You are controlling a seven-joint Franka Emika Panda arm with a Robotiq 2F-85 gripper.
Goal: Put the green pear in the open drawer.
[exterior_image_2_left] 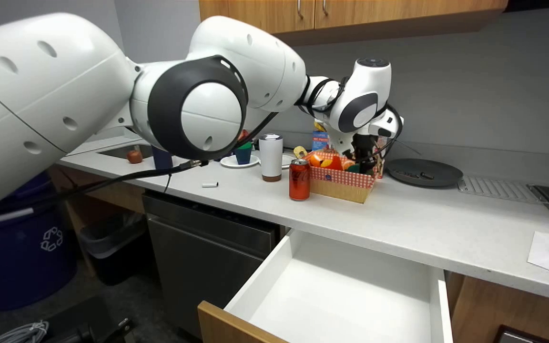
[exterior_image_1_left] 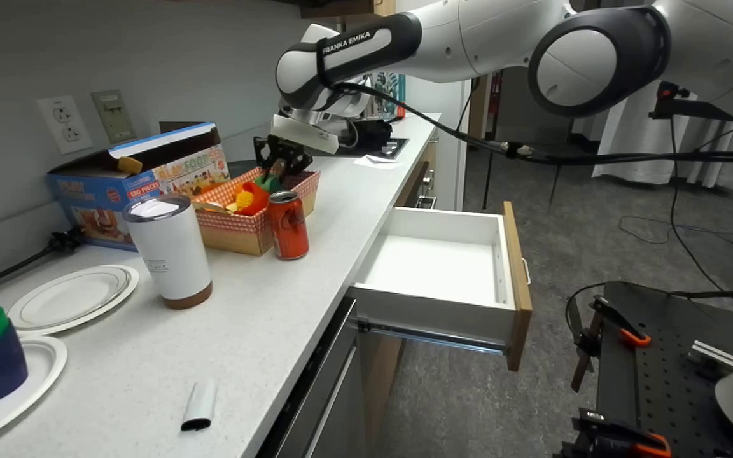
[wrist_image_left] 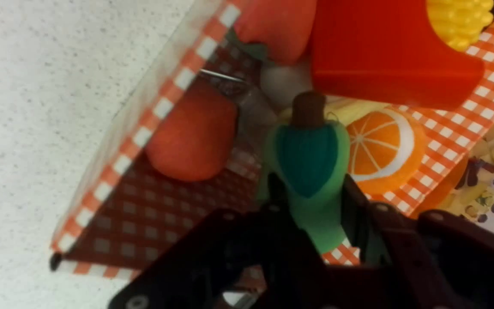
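Peering down, we find the green pear partly hidden by the gripper clamped on it, in or just over the basket; we cannot tell which. In an exterior view the open drawer, cut off below, juts under the speckled counter, its front wooden.

Wrist view: end effector dark and blurred
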